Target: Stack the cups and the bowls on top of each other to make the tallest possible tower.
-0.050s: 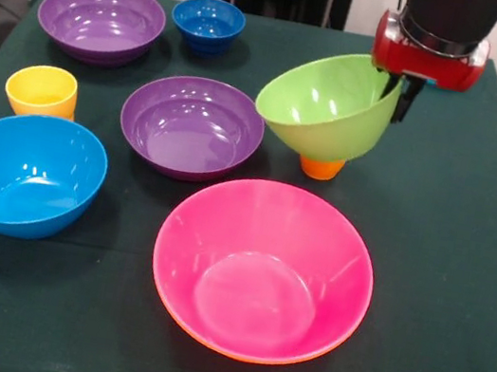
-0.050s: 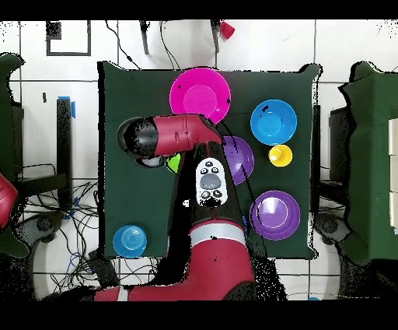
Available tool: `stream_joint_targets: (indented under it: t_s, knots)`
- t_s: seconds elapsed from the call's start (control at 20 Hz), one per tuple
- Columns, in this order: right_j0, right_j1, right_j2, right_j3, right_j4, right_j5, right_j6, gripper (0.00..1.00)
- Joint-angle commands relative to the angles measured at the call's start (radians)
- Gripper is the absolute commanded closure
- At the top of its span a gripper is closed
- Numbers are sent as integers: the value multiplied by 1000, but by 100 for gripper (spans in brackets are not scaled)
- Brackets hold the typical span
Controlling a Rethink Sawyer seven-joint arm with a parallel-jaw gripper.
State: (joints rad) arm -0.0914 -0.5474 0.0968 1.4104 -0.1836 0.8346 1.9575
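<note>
The hand point(image 1: 402, 90) is clamped on the rim of the tilted green bowl point(image 1: 326, 103); next it should go into the pink bowl point(image 1: 263, 266) at 7 o'clock.

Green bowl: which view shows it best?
Front view. The green bowl shows whole, tilted, gripped at its rim by the claw, above the orange cup. Overhead, the arm hides all but a green sliver.

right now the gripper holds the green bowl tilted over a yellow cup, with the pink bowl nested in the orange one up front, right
Not quite: the cup under the tilted green bowl is orange, not yellow, as the front view shows. The yellow cup stands apart. The gripper does hold the bowl's rim, and the pink bowl sits in the orange bowl.
</note>
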Motion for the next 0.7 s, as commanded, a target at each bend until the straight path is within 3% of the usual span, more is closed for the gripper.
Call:
stream_joint_targets:
  t_s: [0.05, 0.3, 0.7]
  knots:
    - [-19, 104, 135, -167, 18, 136, -91, 100]
    - [-5, 168, 134, -258, 14, 174, -77, 100]
    - [-50, 177, 188, -236, 48, 148, -116, 100]
